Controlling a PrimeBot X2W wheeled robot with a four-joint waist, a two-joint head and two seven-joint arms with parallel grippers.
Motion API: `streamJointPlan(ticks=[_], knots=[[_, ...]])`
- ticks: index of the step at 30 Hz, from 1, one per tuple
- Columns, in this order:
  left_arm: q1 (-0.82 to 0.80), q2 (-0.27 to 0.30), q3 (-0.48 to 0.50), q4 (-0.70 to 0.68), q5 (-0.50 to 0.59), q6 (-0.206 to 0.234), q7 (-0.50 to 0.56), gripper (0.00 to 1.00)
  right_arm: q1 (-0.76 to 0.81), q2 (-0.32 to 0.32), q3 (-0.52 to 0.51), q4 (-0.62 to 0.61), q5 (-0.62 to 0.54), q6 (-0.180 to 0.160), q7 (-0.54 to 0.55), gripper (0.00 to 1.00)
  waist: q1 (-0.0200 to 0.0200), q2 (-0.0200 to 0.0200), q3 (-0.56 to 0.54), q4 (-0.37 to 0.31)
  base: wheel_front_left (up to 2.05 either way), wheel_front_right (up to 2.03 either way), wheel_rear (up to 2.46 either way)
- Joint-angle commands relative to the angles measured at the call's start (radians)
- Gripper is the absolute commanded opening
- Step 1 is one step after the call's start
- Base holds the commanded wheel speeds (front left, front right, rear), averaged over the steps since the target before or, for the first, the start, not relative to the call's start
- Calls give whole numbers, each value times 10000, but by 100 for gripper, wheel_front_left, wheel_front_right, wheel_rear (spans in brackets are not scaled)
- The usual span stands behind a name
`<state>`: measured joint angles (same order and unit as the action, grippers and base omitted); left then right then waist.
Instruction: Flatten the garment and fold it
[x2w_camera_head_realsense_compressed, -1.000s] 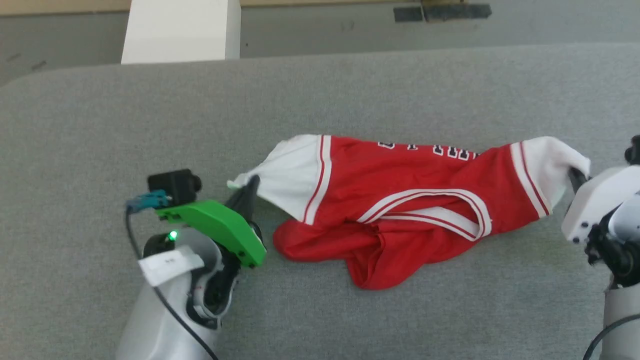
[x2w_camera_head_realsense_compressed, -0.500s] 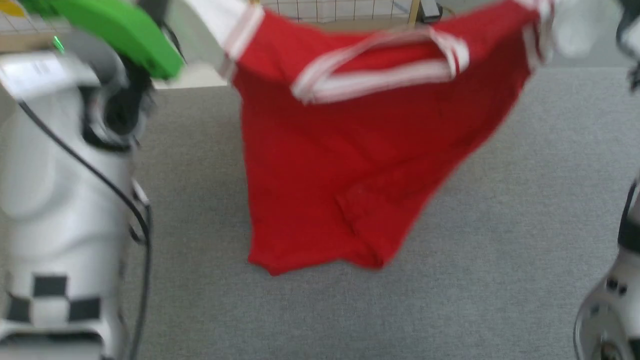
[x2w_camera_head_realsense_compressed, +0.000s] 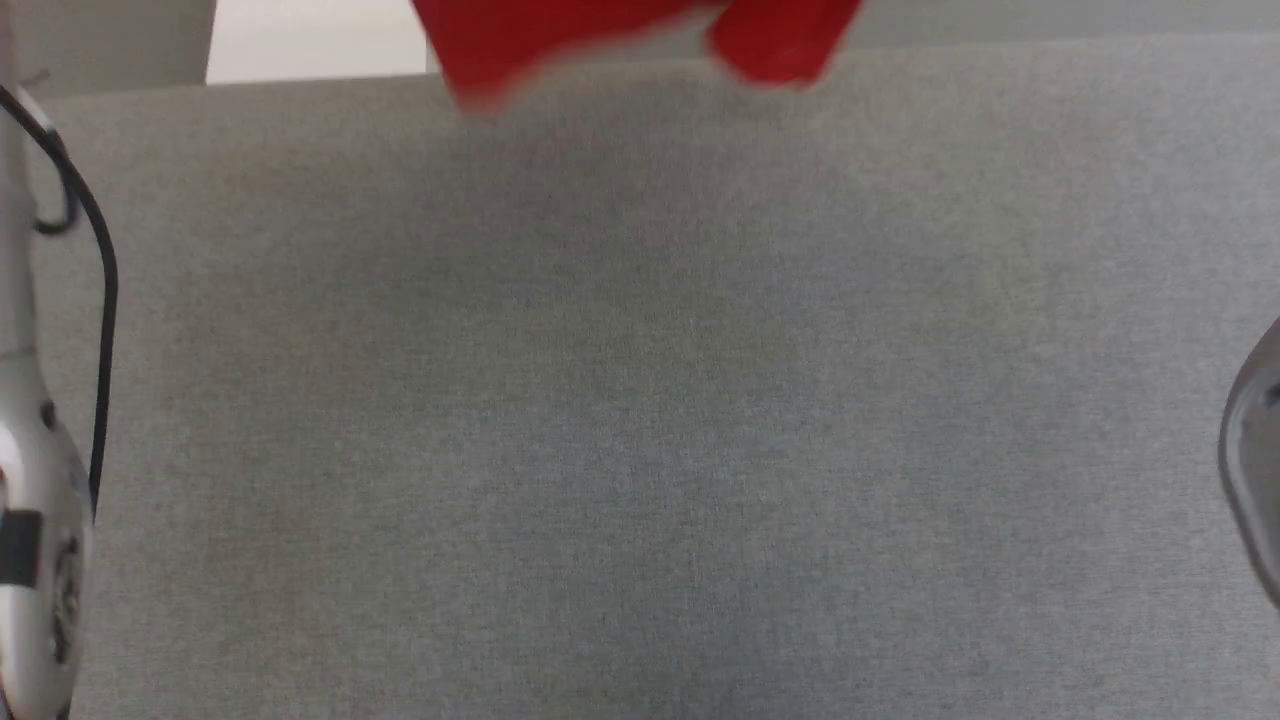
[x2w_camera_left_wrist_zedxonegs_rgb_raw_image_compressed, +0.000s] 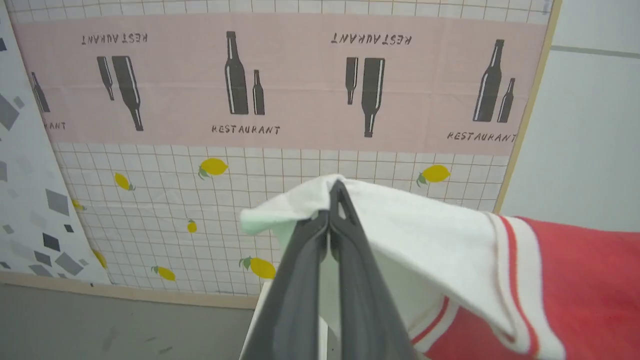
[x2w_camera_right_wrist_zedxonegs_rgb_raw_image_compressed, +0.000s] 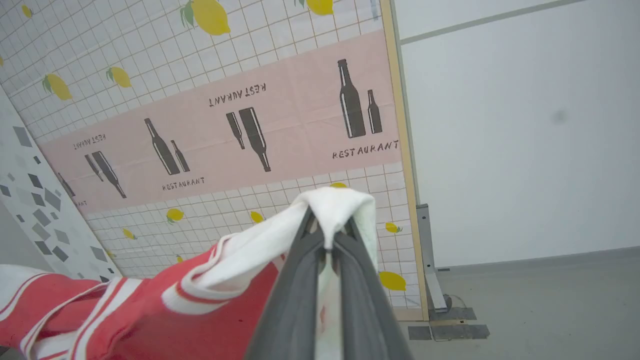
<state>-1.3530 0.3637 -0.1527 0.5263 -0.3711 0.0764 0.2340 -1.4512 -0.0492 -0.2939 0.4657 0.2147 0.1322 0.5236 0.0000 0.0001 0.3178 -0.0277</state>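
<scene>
Red garment (x2w_camera_right_wrist_zedxonegs_rgb_raw_image_compressed: 150, 310) — wht sleeves (striped trim)

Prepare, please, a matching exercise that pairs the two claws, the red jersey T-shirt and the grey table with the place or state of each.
Things:
1. left claw
2. right claw
3. red jersey-style T-shirt with white sleeves
4. grey fabric-covered table

States:
A. lies below the hanging red hem
B. shut on the T-shirt, red cloth running rightward in its wrist view
C. hangs between both claws
D. shut on the T-shirt, red cloth running leftward in its wrist view

Pairs: 1-B, 2-D, 3-C, 4-A
</scene>
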Motion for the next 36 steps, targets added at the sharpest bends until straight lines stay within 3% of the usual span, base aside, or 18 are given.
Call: streamJointPlan(ticks=[1,5,13,23,27,36], knots=[[-282,116,13,131,161,80,-347,0,-289,-12,-55,183,-226,-15,-455,0,0,-1,513,57,0,0,0],[-571,108,-15,687,197,-65,-1068,0,-658,-11,-258,800,-572,-15,-1291,0,0,-1,728,183,0,0,0],[-84,-141,-45,1790,-220,-626,-1753,0,-38,-14,-333,1279,-58,-15,-1415,0,0,-1,860,449,0,0,0],[2513,-264,-146,1949,-789,-1343,-2154,0,4076,-495,285,-1121,2004,-15,-588,0,0,-1,-385,602,0,0,0],[4784,-402,29,967,-1203,-1173,-2181,0,6776,-648,468,-2799,2685,-15,-90,0,0,-1,-1267,641,0,0,0],[10829,-955,418,-2386,-2088,234,-1259,0,12754,-229,-119,-5881,2991,-15,1518,0,0,-1,-2755,791,0,0,0]])
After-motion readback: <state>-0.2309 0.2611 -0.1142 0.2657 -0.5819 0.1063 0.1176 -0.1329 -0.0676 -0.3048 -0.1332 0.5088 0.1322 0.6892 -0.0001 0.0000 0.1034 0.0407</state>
